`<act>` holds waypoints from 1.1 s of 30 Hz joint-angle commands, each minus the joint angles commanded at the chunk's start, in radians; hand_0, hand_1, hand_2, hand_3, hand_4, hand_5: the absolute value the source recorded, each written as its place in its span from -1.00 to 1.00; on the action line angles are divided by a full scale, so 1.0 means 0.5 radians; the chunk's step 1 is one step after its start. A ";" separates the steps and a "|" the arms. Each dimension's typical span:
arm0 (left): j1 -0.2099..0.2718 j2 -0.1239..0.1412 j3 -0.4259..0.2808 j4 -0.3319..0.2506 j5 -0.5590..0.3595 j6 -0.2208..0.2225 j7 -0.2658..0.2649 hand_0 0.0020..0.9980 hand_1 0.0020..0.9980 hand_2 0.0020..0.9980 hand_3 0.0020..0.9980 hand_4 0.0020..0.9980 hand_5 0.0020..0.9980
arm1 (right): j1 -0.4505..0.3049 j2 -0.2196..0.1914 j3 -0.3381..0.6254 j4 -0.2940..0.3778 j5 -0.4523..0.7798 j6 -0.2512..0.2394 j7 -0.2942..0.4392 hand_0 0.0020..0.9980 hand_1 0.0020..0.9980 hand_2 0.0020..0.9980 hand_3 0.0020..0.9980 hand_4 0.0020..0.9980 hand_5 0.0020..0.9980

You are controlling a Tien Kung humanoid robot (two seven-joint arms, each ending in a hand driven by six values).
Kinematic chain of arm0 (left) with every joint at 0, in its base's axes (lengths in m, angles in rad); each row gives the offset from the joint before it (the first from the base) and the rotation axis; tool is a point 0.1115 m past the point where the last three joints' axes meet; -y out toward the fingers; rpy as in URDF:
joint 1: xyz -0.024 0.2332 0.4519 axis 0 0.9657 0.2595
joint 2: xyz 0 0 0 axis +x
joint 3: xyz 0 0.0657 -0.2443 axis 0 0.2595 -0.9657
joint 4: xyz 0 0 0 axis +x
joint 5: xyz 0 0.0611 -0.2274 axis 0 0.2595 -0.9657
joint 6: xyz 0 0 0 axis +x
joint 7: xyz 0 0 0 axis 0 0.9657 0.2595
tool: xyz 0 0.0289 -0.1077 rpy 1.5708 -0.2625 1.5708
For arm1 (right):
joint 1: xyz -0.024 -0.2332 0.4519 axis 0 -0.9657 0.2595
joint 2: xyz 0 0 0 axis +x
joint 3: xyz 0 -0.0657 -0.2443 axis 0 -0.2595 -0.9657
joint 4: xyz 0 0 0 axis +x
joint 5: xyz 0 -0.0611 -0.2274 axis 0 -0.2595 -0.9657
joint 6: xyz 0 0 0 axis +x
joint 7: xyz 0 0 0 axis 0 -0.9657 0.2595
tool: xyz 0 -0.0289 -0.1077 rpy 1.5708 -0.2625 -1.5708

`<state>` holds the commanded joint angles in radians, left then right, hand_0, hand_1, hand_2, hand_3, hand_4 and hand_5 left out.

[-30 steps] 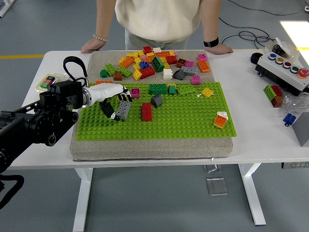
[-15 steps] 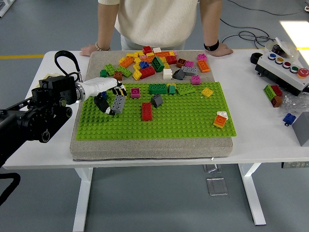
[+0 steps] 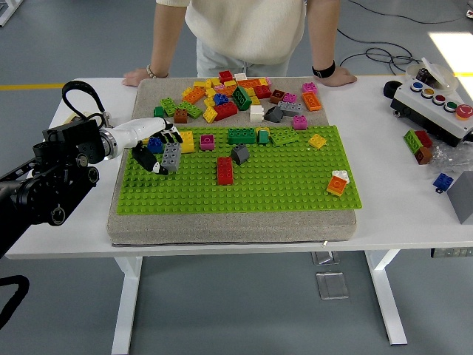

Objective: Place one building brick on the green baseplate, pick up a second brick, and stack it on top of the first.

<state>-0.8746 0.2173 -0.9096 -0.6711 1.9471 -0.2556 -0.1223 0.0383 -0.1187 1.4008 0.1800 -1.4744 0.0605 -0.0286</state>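
My left hand (image 3: 160, 155) comes in from the left over the far-left part of the green baseplate (image 3: 281, 185). Its fingers are curled around a grey brick (image 3: 171, 157), held just above the studs. A blue brick (image 3: 154, 145) shows right beside the hand and a yellow brick (image 3: 186, 140) lies just to its right. A red brick (image 3: 225, 170) stands on the plate near the middle, and a dark grey sloped brick (image 3: 239, 154) and a green brick (image 3: 241, 135) lie behind it. An orange and white brick (image 3: 338, 183) lies at the right. The right hand is out of view.
Several loose bricks (image 3: 236, 92) are heaped on the grey mat (image 3: 222, 229) behind the plate. A person stands at the far side, hands (image 3: 140, 75) resting on the table edge. A button box (image 3: 436, 103) and a few bricks (image 3: 420, 144) are at the right.
My left arm has drawn back to the left and slightly away from me, carrying the grey brick along from the plate's left-middle toward its far-left corner.
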 joint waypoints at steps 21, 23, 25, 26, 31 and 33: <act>0.193 0.027 -0.132 -0.215 0.063 -0.019 0.130 0.50 0.41 0.18 0.13 0.46 -1.00 | -0.017 -0.006 0.033 0.000 -0.009 0.002 0.002 0.52 0.37 0.46 0.51 1.00 0.01; 0.205 0.031 -0.146 -0.231 0.071 -0.023 0.134 0.50 0.41 0.18 0.13 0.46 -1.00 | -0.016 -0.007 0.037 0.000 -0.011 0.001 0.002 0.52 0.37 0.46 0.51 1.00 0.01; 0.214 0.032 -0.160 -0.243 0.080 -0.025 0.136 0.50 0.41 0.18 0.13 0.46 -1.00 | -0.014 -0.008 0.039 0.000 -0.012 0.001 0.002 0.52 0.37 0.46 0.51 1.00 0.01; 0.222 0.032 -0.169 -0.252 0.084 -0.026 0.139 0.50 0.41 0.18 0.13 0.46 -1.00 | -0.014 -0.008 0.039 0.000 -0.012 0.000 0.003 0.52 0.37 0.46 0.51 1.00 0.01; 0.259 0.029 -0.210 -0.283 0.093 -0.031 0.149 0.50 0.40 0.17 0.12 0.45 -1.00 | -0.017 -0.008 0.040 0.000 -0.014 0.000 0.002 0.52 0.37 0.46 0.51 1.00 0.01; 0.275 0.028 -0.225 -0.302 0.094 -0.038 0.153 0.50 0.40 0.18 0.13 0.47 -1.00 | -0.019 -0.006 0.039 0.000 -0.015 0.001 0.002 0.52 0.37 0.46 0.51 1.00 0.01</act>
<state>-0.7373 0.2311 -1.0221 -0.8219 1.9943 -0.2745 -0.0456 0.0288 -0.1220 1.4204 0.1800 -1.4817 0.0609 -0.0279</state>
